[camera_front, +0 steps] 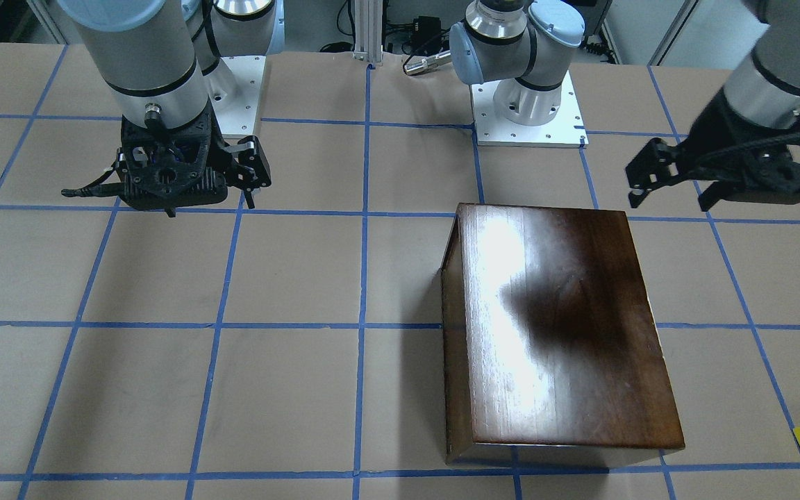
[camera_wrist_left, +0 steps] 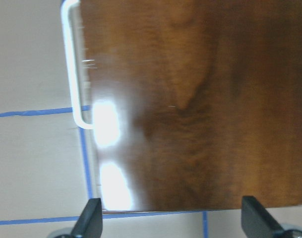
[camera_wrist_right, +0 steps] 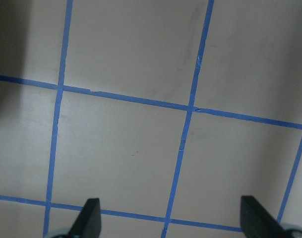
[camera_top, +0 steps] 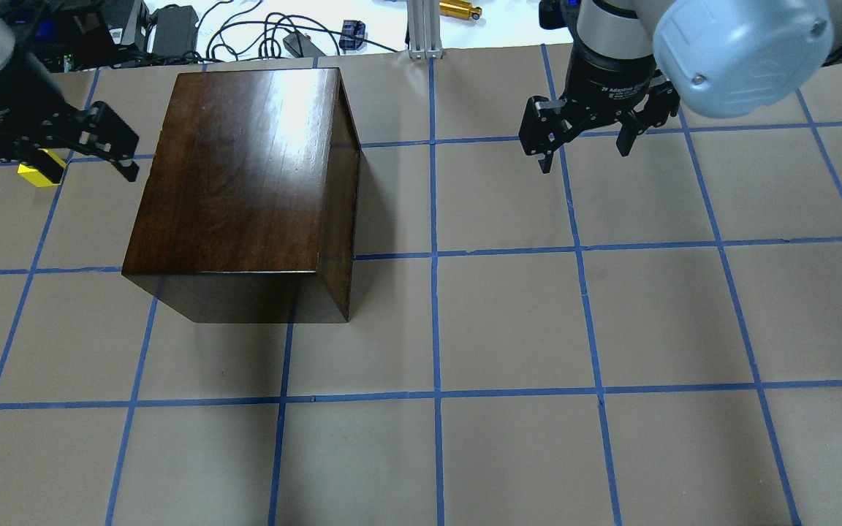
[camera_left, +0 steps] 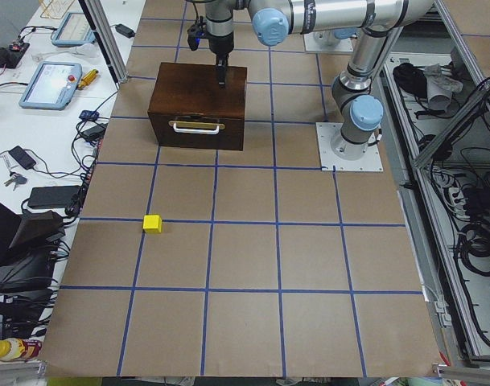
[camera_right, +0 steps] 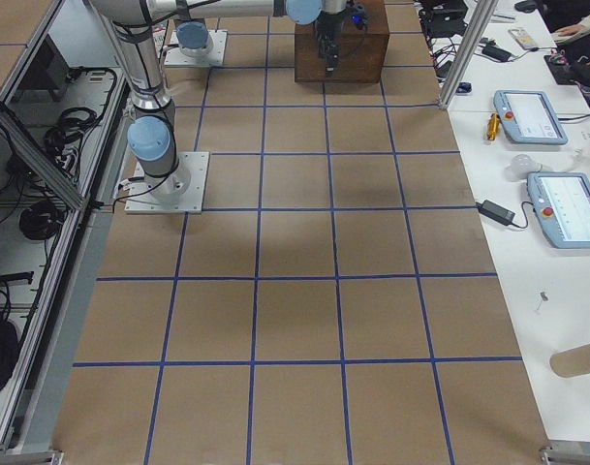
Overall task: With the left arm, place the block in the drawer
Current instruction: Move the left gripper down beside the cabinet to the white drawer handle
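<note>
- Brown-papered table (camera_top: 509,329), blue-taped.
- Shut inside dark box (camera_top: 245,168): drawer (camera_left: 198,133).
- On table, apart from drawer front: yellow block (camera_left: 152,223).
- Spread wide, empty, over box: left gripper (camera_front: 669,201).
- Likewise spread, empty: right gripper (camera_top: 583,159).

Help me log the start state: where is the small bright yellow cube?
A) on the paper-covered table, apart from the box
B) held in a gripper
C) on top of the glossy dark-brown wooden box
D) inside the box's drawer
A: the small bright yellow cube sits on the paper-covered table, with bare paper between it and the glossy dark-brown wooden box.
</note>
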Controlling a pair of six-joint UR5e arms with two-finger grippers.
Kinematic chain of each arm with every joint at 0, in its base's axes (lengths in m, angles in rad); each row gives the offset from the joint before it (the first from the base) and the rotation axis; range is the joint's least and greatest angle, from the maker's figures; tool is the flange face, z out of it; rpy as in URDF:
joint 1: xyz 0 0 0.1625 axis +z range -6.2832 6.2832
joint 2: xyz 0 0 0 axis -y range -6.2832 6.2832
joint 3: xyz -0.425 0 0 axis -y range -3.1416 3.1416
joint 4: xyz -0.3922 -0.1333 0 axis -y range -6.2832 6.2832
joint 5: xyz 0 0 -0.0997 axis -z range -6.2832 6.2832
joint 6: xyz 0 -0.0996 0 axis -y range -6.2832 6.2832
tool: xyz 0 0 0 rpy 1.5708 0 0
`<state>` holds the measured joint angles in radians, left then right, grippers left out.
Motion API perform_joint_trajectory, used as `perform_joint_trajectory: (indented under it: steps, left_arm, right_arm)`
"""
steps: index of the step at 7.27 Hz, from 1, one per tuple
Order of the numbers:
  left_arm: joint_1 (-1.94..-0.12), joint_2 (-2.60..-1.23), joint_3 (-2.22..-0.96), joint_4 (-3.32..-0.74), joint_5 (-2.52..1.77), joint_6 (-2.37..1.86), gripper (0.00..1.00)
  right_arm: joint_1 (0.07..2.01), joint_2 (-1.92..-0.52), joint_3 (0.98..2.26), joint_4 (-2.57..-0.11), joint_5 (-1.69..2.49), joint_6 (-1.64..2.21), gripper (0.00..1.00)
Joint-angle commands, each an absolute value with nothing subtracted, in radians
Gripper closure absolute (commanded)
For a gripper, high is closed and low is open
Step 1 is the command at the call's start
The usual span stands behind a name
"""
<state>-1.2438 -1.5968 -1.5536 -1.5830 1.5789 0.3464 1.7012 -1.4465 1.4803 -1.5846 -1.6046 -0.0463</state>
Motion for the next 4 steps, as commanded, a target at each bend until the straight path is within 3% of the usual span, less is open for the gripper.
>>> perform_joint_trajectory:
  steps: [1,4]
  left_arm:
    - [-1.056,-1.614,-1.554,-1.586,1.583,0.507,0.0]
    - [-0.989,-1.66,-1.545,-1.542,1.589,0.611,0.0]
  right_arm:
    - [1.701,-1.447,1.48,-1.585,-1.605,-0.048,0.0]
    - [1.701,-1.447,1.48,-1.585,-1.605,-0.046,0.0]
